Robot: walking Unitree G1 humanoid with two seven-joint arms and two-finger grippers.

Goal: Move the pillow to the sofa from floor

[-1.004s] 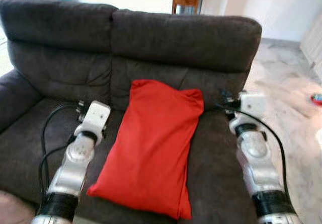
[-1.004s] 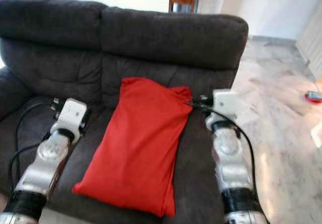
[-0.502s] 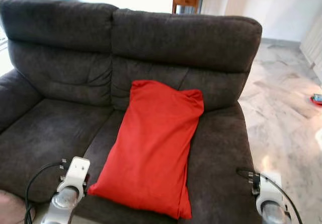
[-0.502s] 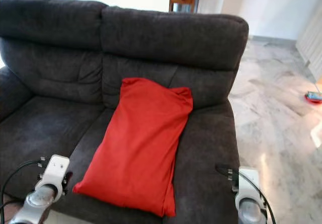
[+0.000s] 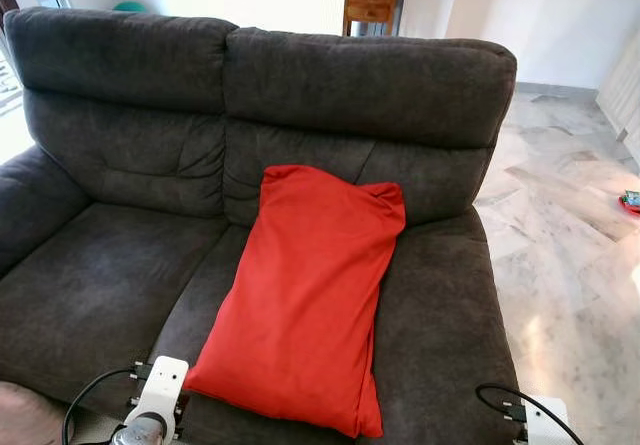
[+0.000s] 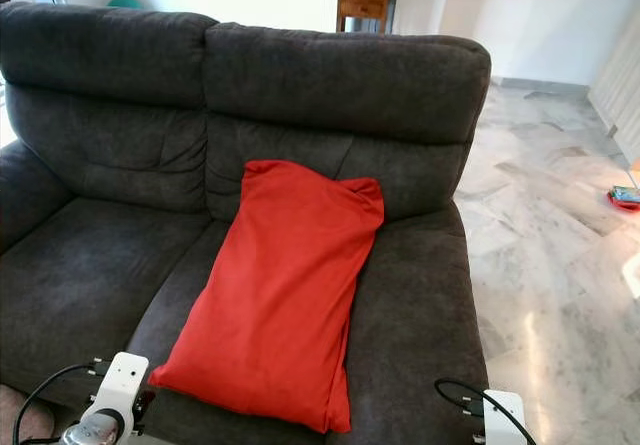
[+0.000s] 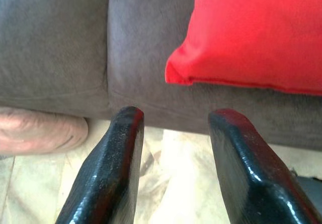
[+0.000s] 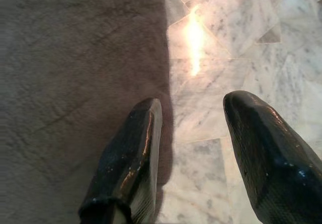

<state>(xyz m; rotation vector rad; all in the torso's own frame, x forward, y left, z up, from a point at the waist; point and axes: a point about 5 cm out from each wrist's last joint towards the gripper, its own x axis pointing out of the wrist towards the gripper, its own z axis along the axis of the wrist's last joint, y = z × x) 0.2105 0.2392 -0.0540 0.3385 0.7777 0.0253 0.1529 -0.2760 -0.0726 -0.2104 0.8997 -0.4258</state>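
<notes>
Pincers sit nearest, low at the bottom edge of the head views: the left pincer [image 7: 171, 158] hangs with its fingers spread wide and nothing between them, just off the front edge of the sofa seat, and the right pincer [image 8: 193, 153] is likewise spread and empty, over the marble floor [image 5: 570, 265] beside the sofa's outer side. Neither touches the pillow.

Just beyond, the red pillow [image 5: 305, 295] lies lengthwise across the middle of the dark grey sofa [image 5: 120, 265], its lower corner near the seat's front edge and its top leaning against the backrest, toward the centre of the frame. Judged from this, the move is done: the pillow rests on the sofa, free of both pincers, and nothing seems left but to draw clear.

A pinkish rounded thing [image 7: 40, 131] lies on the floor under the sofa front at lower left; what it is I cannot tell. Farther off, a small wooden cabinet [image 5: 372, 3] stands behind the sofa at upper centre. Nothing blocks the arms.
</notes>
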